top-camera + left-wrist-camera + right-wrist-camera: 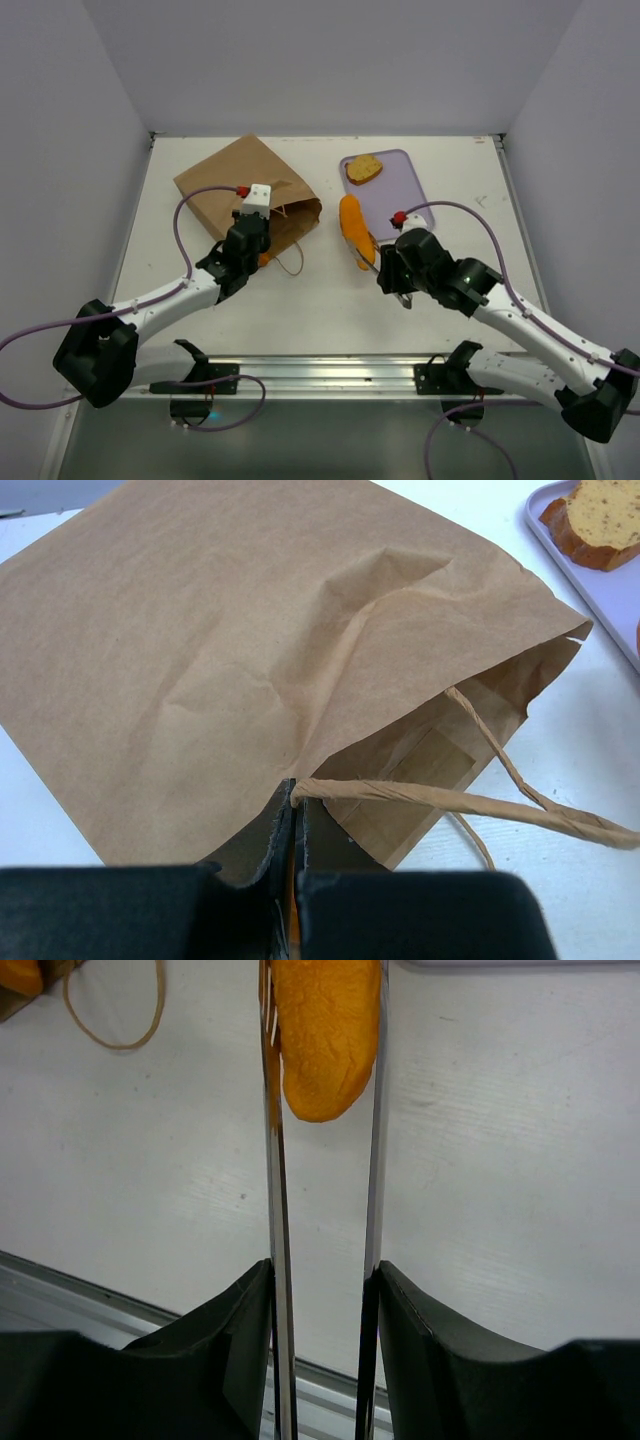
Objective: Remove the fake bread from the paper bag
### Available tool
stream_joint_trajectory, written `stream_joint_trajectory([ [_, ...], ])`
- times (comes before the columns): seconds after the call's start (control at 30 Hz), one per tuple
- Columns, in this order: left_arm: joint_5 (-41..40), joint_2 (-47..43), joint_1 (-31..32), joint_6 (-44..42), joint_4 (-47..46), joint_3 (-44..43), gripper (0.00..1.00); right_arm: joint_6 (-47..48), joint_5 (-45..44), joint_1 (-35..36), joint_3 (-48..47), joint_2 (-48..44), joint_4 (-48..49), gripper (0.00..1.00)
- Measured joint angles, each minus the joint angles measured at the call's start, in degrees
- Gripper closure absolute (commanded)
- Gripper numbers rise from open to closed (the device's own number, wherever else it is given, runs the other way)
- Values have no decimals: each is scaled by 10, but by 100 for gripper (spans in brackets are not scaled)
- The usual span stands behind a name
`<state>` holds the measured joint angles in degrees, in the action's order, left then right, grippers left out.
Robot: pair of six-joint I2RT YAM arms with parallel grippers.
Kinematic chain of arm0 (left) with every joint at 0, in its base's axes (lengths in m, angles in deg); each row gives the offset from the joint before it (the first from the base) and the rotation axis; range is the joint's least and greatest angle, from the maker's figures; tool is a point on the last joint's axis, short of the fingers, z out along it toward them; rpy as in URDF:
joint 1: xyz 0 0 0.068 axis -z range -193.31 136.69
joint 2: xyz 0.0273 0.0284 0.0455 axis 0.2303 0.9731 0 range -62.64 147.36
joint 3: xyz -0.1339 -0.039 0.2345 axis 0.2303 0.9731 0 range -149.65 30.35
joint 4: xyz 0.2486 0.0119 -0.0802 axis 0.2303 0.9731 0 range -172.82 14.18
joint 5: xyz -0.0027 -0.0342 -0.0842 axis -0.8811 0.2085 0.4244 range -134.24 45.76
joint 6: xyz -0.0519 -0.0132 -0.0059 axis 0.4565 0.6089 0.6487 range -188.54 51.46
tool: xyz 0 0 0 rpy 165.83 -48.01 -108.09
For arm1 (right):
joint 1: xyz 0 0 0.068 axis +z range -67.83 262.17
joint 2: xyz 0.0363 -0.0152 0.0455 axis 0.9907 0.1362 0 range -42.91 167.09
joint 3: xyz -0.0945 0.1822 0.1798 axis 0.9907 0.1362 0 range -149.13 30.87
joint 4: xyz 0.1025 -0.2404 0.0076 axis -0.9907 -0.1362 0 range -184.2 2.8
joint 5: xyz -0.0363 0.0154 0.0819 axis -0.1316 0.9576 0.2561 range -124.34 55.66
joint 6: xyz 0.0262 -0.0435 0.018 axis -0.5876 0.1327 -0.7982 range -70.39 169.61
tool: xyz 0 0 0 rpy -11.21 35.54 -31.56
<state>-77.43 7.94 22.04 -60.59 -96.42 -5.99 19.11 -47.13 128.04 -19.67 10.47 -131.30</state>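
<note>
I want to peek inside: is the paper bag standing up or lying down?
Lying down. The paper bag rests flat on the table, its mouth gaping sideways. The left gripper pinches its edge.

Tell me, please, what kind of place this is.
Probably a robot test booth, not a real bakery. Plain white walls enclose a white table, two robot arms are bolted to a metal rail at its near edge, and the glossy orange bread loaf looks like a toy.

light: bright, even overhead | shadows: soft, faint | focus: sharp, wrist foregrounds dark
</note>
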Motion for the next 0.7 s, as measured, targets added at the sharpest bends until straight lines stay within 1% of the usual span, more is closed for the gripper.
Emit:
stream_joint_trajectory([
  [0.1,0,0,0,0,0,0,100,16,8,-32,-6,40,37,65],
  [0.43,5,-1,0,0,9,0,100,55,42,-137,-13,117,133,66],
  [0.53,5,-1,0,0,9,0,100,68,46,-149,-13,143,161,66],
  [0.7,5,-1,0,0,9,0,100,90,44,-151,-27,181,198,68],
])
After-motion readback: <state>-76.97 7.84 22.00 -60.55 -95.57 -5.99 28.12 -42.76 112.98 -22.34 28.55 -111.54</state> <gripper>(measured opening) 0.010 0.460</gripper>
